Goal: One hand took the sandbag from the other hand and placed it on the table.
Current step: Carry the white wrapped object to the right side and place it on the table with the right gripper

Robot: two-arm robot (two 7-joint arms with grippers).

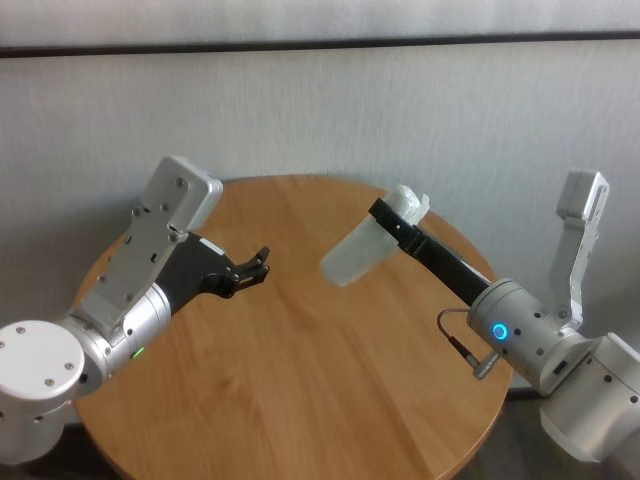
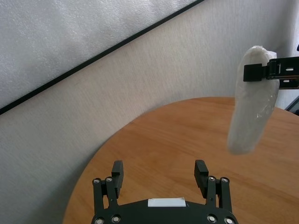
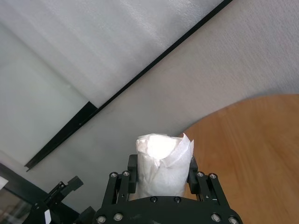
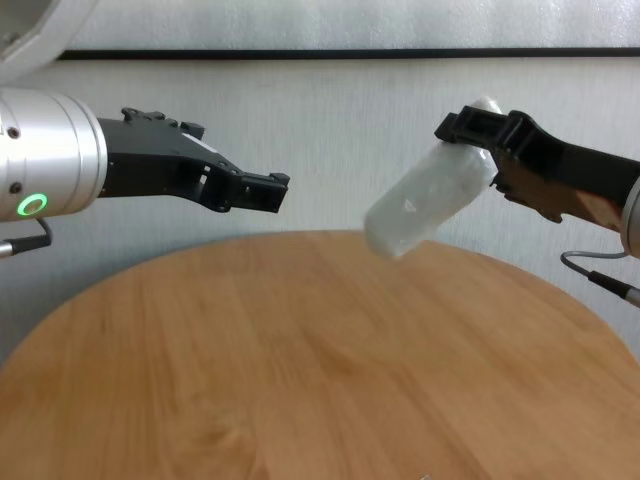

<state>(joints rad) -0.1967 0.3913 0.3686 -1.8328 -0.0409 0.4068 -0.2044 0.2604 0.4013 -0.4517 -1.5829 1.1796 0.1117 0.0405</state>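
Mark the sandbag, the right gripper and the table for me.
sandbag (image 4: 425, 208): chest view, middle of the white pouch, hanging clear of the table.
right gripper (image 1: 397, 227): head view, between the fingers clamped on the pouch's upper end.
table (image 1: 300, 380): head view, bare wood top.

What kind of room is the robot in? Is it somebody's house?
Probably not a house; it looks more like a plain test room. There is only a round wooden table, a bare pale wall with a dark strip, and the right gripper holding a white sandbag.
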